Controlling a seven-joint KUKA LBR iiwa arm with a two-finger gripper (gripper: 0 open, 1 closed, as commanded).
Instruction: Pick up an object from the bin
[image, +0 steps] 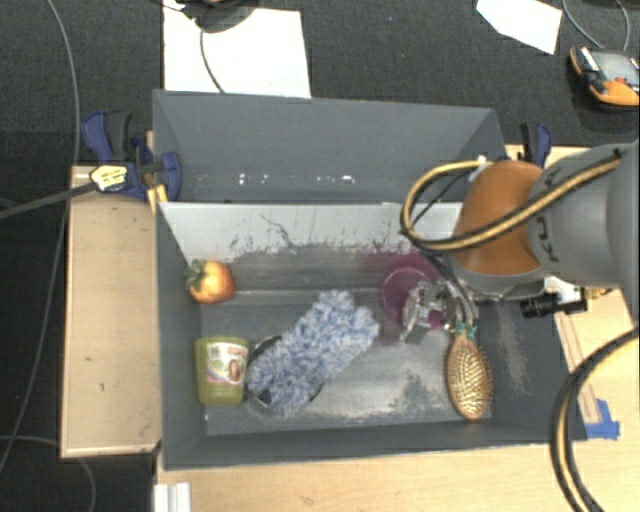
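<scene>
Cup, purple, just beside end effector

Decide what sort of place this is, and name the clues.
Probably a robotics lab's grasping test rig: a cabled robot arm's gripper hangs inside a grey metal bin of unrelated odds, such as an apple, a blue fluffy duster and a hairbrush.

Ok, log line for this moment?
gripper | over right edge of round purple plastic cup | golden oval bristle hairbrush close beside | grasp unconfirmed
</scene>
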